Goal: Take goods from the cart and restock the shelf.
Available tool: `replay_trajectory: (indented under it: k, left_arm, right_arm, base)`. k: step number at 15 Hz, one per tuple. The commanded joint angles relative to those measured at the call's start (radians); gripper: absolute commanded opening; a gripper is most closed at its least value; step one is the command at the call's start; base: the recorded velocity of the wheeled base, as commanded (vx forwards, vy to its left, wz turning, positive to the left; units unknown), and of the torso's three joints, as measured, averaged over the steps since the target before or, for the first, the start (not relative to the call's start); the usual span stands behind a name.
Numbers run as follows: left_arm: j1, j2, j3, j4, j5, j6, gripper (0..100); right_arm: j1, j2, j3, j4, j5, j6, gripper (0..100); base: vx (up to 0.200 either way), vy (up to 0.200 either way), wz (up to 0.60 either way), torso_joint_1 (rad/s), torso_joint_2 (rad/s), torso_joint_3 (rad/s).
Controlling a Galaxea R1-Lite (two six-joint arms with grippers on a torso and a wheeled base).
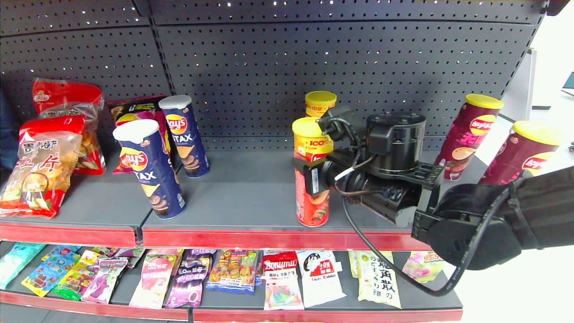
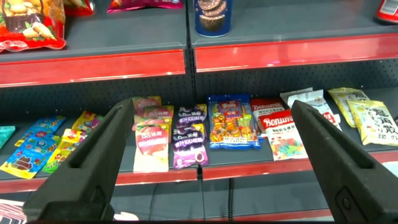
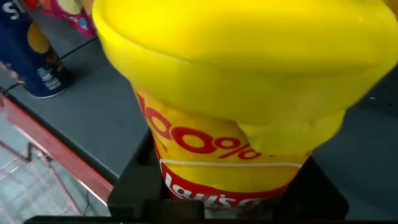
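Six chip cans (image 1: pixel 150 170), two red bags (image 1: pixel 42 166)

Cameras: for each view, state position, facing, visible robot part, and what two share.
Head view: on head, down at shelf; right gripper holds yellow-lidded can.
Left wrist view: on left wrist, facing snack packets; open left gripper.
Right wrist view: on right wrist, at that can; gripper around it.
Shared: the can, head and right wrist.

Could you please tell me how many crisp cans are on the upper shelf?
6. Two blue cans left; front red can in the right gripper, rear red can behind; two maroon cans right. More may be hidden.
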Motion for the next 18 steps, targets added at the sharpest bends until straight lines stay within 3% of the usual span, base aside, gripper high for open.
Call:
replay_trajectory:
  k: [1, 5, 6, 8, 18]
  left_arm:
    - [0.000, 0.002, 0.000, 0.000, 0.001, 0.000, 100]
    - [0.000, 0.002, 0.000, 0.000, 0.001, 0.000, 100]
    - [0.000, 0.002, 0.000, 0.000, 0.001, 0.000, 100]
    - [0.000, 0.002, 0.000, 0.000, 0.001, 0.000, 100]
    - [0.000, 0.002, 0.000, 0.000, 0.001, -0.002, 100]
  right_arm:
    - [0.039, -0.025, -0.002, 0.001, -0.087, -0.001, 0]
    - [0.066, -0.026, -0.010, 0.001, -0.202, -0.004, 0]
    - [0.071, 0.003, -0.033, -0.005, -0.333, -0.001, 0]
    - [0.091, 0.028, -0.079, -0.010, -0.443, 0.007, 0]
    - [0.126, 0.106, -0.106, -0.010, -0.584, 0.095, 0]
  base:
    - [0.000, 0.000, 0.00, 0.000, 0.00, 0.000]
    - [0.000, 0.000, 0.00, 0.000, 0.00, 0.000]
    - [0.000, 0.000, 0.00, 0.000, 0.00, 0.000]
    - [0.000, 0.000, 0.00, 0.000, 0.00, 0.000]
    - [0.000, 0.000, 0.00, 0.000, 0.00, 0.000]
